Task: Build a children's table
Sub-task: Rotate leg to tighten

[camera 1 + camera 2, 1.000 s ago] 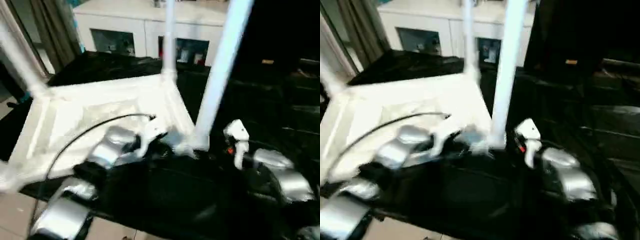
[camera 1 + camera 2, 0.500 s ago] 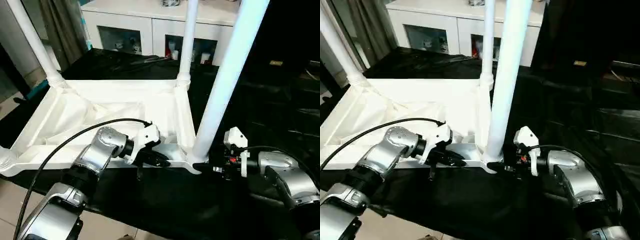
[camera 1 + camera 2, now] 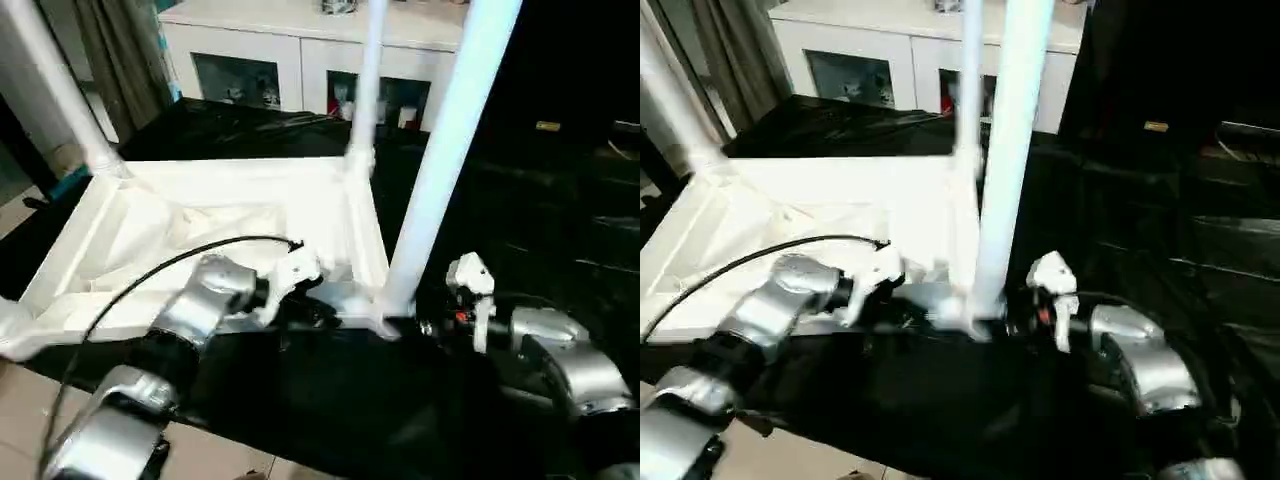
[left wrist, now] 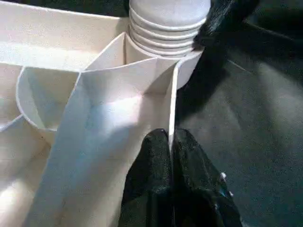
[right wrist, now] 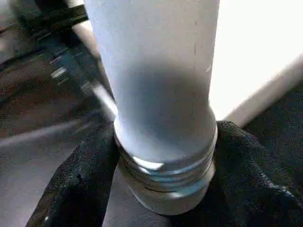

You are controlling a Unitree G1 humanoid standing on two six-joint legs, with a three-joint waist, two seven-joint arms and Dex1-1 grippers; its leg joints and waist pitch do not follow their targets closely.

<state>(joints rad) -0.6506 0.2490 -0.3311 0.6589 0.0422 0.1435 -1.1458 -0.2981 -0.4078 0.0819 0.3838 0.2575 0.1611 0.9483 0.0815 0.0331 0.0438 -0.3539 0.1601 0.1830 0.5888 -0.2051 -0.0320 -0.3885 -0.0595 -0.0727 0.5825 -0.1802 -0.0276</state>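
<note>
White table top (image 3: pixel 240 200), white legs (image 3: pixel 440 160), black cloth (image 3: pixel 330 400), silver forearms (image 3: pixel 200 305), black fingers (image 4: pixel 156 175)

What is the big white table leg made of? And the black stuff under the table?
The leg looks like smooth white plastic: it has a soft matte sheen and moulded screw ridges at its base. The table top, lying upside down, seems to be the same plastic, with thin moulded ribs. The black cover underneath looks like cloth or thin sheeting, since it wrinkles and shines a little; I can't tell which.
</note>
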